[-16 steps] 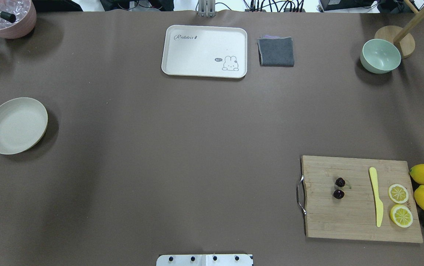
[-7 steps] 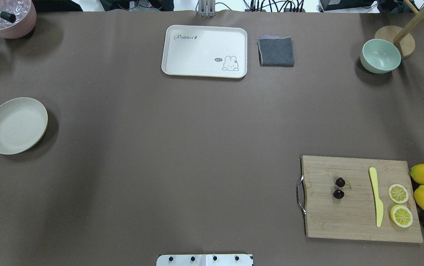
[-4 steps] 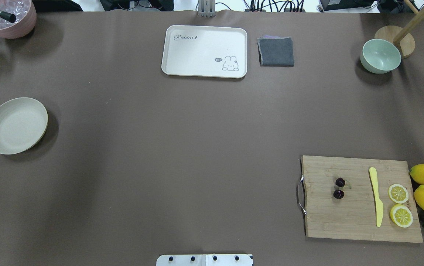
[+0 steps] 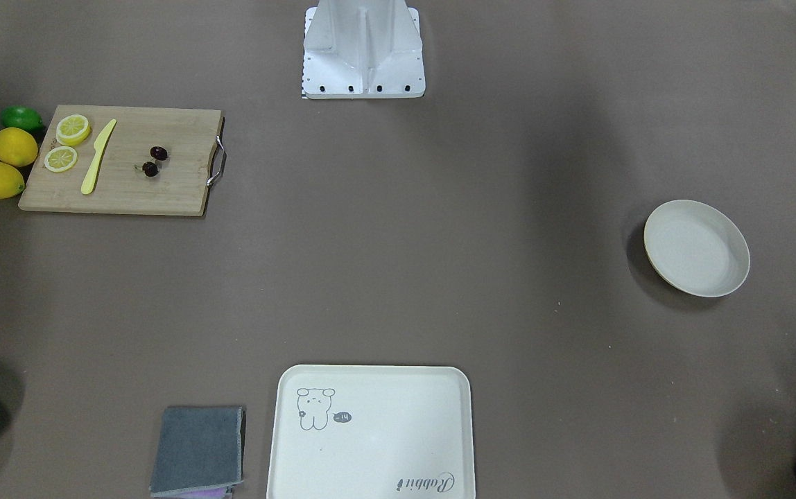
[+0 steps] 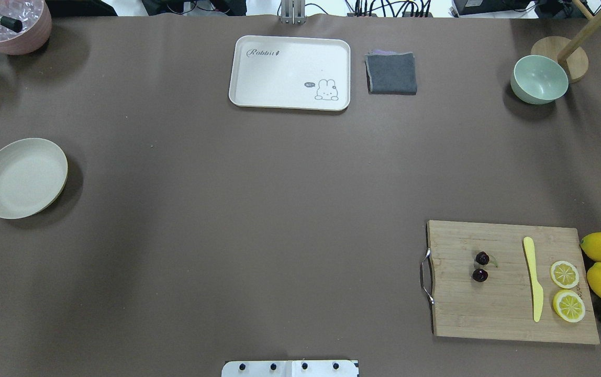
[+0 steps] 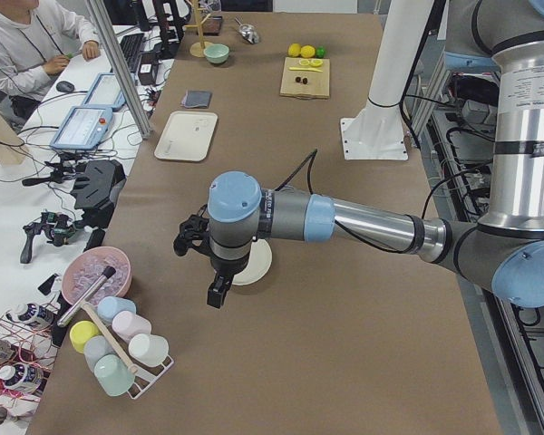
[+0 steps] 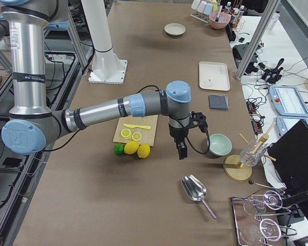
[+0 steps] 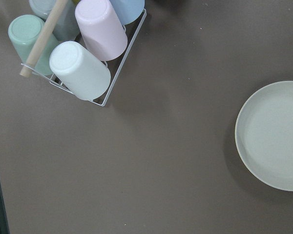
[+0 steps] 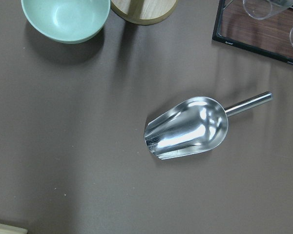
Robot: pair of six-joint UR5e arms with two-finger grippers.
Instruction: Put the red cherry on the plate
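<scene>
- Left end of the table: the round, shallow, cream-white plate (image 5: 23,178) lay empty. Its position matched the earlier overhead views.
- The left gripper (image 6: 218,292) hung above the table close to the plate. It showed only in the side view, so it could not be told whether its fingers were apart or together.
- Centre, far edge: the rectangular cream tray with the rabbit drawing (image 5: 290,73) and the folded grey cloth (image 5: 391,73) lay side by side, unchanged.
- Right side, near edge: the red cherry, a pair of small dark maroon glossy fruits (image 5: 482,258), lay on the wooden cutting board (image 5: 504,309). It was toward the handle end, left of the yellow plastic knife (image 5: 533,277) and apart from it. It had not shifted.
- The right gripper (image 7: 181,150) hung beyond the board's right end, near the pale green bowl (image 7: 220,144) and the metal scoop (image 7: 195,189). Its finger state could not be told either.
- Assessment: nothing on the table had moved, so the pick had likely not begun. The cherry remained well apart from the plate, across the full table width.
</scene>
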